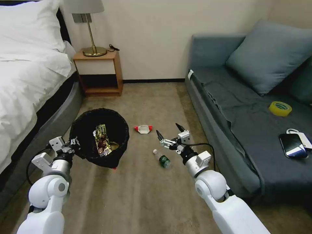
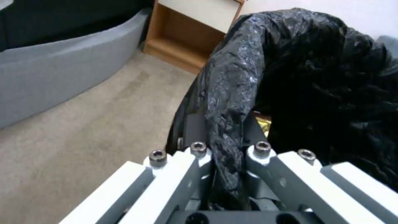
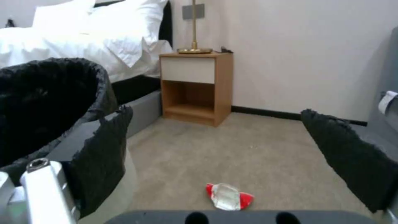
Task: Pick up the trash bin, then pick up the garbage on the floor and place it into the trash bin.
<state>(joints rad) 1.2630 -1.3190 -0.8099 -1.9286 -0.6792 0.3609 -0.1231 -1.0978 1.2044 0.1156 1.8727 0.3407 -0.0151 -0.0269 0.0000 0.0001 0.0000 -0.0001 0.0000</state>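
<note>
Trash bin [image 1: 99,136] base mostly hidden.

The black-bagged trash bin [image 1: 99,136] hung tilted from the left gripper [image 1: 75,143], clamped on its rim, with a gold-brown wrapper [image 1: 102,140] inside, while a red-white wrapper [image 1: 143,129] lay ahead of the spread right gripper [image 1: 168,132] and a green-labelled clear bottle [image 1: 162,158] below it.

A bed with white linen and pillows [image 1: 22,61] stands beside a wooden nightstand [image 1: 99,73] carrying a brass lamp [image 1: 91,31]. Opposite, a grey-blue fabric sofa [image 1: 247,130] holds a matching cushion [image 1: 269,55], a yellow tape roll [image 1: 280,108] and a black phone [image 1: 292,145].
</note>
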